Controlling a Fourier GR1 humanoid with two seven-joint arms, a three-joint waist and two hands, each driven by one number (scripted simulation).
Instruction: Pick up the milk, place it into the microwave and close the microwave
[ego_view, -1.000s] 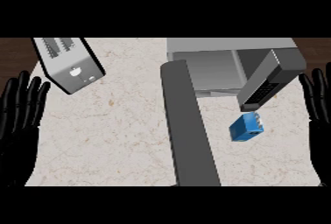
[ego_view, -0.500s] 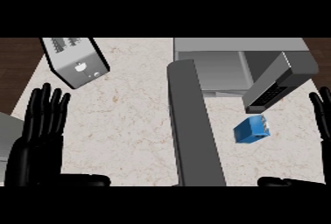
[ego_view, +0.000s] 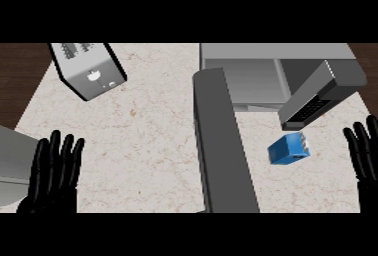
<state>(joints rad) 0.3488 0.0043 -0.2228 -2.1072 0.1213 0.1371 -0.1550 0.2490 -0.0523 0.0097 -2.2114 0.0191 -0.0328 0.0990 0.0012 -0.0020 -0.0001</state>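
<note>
Milk (ego_view: 289, 149) sits untouched on the tabletop (ego_view: 148, 135) just below the open microwave (ego_view: 255, 80), right hand (ego_view: 364, 152) spread beside it, left hand (ego_view: 53, 172) spread far off; pick-up step not begun, next: right hand closes around milk.

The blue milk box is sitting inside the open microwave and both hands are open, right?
Not quite. The head view shows the milk box on the counter, outside the open microwave. Both the left hand and right hand are open.
</note>
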